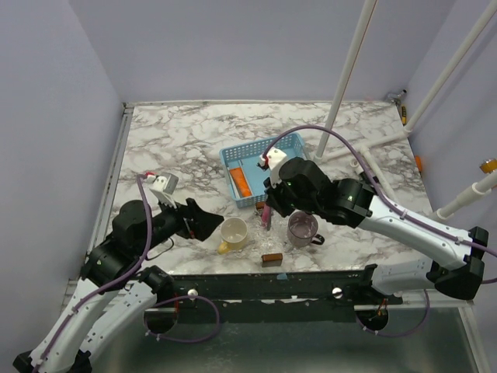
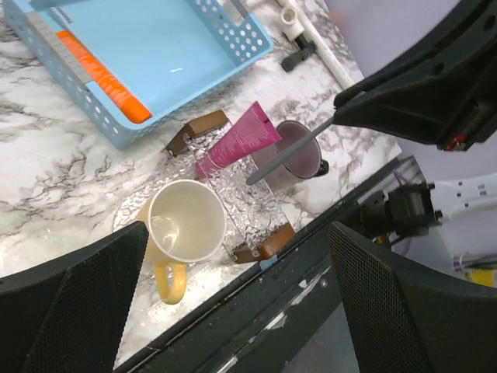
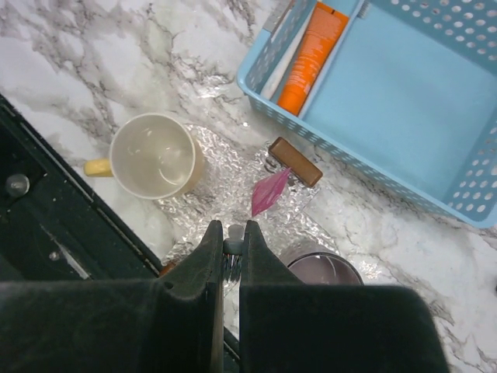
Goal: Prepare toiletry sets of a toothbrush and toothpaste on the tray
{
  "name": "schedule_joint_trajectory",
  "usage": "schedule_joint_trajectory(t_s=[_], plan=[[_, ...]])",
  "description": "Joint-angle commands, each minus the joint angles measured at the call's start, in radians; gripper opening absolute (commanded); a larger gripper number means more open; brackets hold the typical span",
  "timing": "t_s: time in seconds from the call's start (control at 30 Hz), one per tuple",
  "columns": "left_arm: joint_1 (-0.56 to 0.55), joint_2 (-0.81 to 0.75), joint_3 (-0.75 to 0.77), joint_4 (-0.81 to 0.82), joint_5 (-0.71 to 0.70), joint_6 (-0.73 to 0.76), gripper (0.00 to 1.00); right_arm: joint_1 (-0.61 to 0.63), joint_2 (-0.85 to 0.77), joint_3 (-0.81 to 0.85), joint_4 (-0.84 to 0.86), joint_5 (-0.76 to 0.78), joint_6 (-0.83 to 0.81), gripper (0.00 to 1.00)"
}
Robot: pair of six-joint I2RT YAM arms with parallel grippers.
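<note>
The right gripper (image 3: 231,227) was pinched tight on the thin, straight toothbrush (image 2: 291,149) just outside the holey blue plastic tray (image 3: 388,101), the left gripper (image 1: 208,224) gaped wide, a flat orange toothpaste (image 1: 242,183) lay inside the tray, and a pink toothpaste (image 2: 237,144) stood upright on crinkly foil (image 2: 241,210) beside it.

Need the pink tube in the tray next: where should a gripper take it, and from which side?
Probably near its top end, straight from above, jaws across its width: the pink tube stands upright between the yellow mug and purple mug, which block side approaches.
</note>
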State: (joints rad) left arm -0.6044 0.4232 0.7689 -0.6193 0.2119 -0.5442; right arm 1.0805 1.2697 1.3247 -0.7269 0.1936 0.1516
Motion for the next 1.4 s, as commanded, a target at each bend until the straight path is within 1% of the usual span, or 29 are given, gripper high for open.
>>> schedule_joint_trajectory(t_s=[0.0, 0.07, 0.17, 0.23, 0.37, 0.5, 0.67, 0.87, 1.07, 1.37], plan=[[-0.003, -0.025, 0.061, -0.051, -0.183, -0.117, 0.98, 0.0, 0.015, 0.014, 0.019, 0.121, -0.022, 0.01], [-0.003, -0.038, 0.08, -0.079, -0.258, -0.157, 0.99, 0.001, 0.02, 0.019, 0.013, 0.14, -0.023, 0.01], [-0.003, -0.056, 0.089, -0.092, -0.318, -0.213, 0.99, 0.001, 0.0, -0.002, 0.045, 0.142, -0.01, 0.01], [-0.003, -0.062, 0.094, -0.104, -0.33, -0.247, 0.99, 0.0, -0.019, -0.002, 0.048, 0.138, 0.009, 0.01], [-0.002, -0.041, 0.117, -0.176, -0.335, -0.305, 0.99, 0.001, -0.065, 0.005, 0.065, 0.12, 0.049, 0.01], [-0.003, -0.008, 0.139, -0.259, -0.339, -0.351, 0.99, 0.0, -0.039, 0.04, 0.01, 0.076, 0.076, 0.01], [-0.003, -0.011, 0.157, -0.324, -0.355, -0.393, 0.99, 0.001, -0.045, 0.014, 0.013, 0.075, 0.106, 0.01], [-0.003, -0.023, 0.177, -0.345, -0.35, -0.385, 0.99, 0.0, -0.049, -0.019, -0.003, 0.109, 0.096, 0.01], [-0.003, -0.004, 0.221, -0.355, -0.347, -0.38, 0.99, 0.002, -0.049, -0.024, -0.039, 0.089, 0.117, 0.01], [-0.003, 0.005, 0.245, -0.33, -0.357, -0.361, 0.99, 0.001, -0.074, -0.094, -0.013, 0.123, 0.14, 0.01]])
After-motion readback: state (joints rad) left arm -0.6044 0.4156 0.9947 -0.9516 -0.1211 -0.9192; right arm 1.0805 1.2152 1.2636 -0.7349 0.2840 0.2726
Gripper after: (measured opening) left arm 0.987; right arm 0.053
